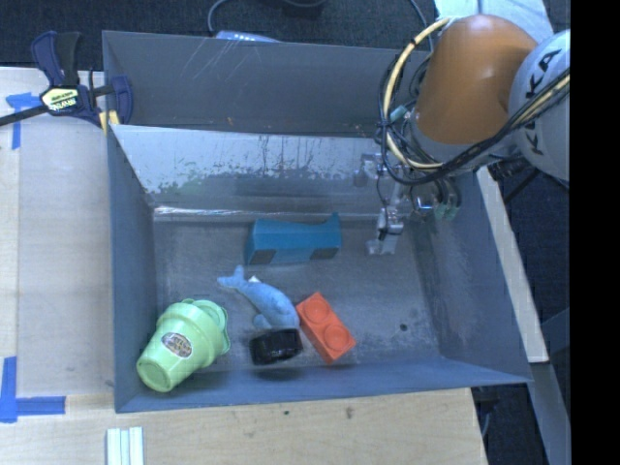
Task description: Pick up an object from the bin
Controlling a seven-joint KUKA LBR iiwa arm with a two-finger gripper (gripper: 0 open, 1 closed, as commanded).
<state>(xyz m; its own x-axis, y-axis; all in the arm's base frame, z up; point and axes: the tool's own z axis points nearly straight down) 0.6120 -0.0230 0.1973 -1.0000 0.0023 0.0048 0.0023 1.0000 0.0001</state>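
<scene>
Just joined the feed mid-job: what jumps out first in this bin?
The lime-green cup lying on its side in the bin's lower-left corner, and the orange brick beside a blue dolphin toy and a small black thing. The gripper hangs just right of a teal block farther back.

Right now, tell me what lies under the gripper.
Bare grey bin floor shows around the gripper; the blue block lies apart, to its left in the view. The patch directly beneath is covered by the gripper itself.

Robotics lab, KUKA arm (480,80), metal bin (242,76)
</scene>
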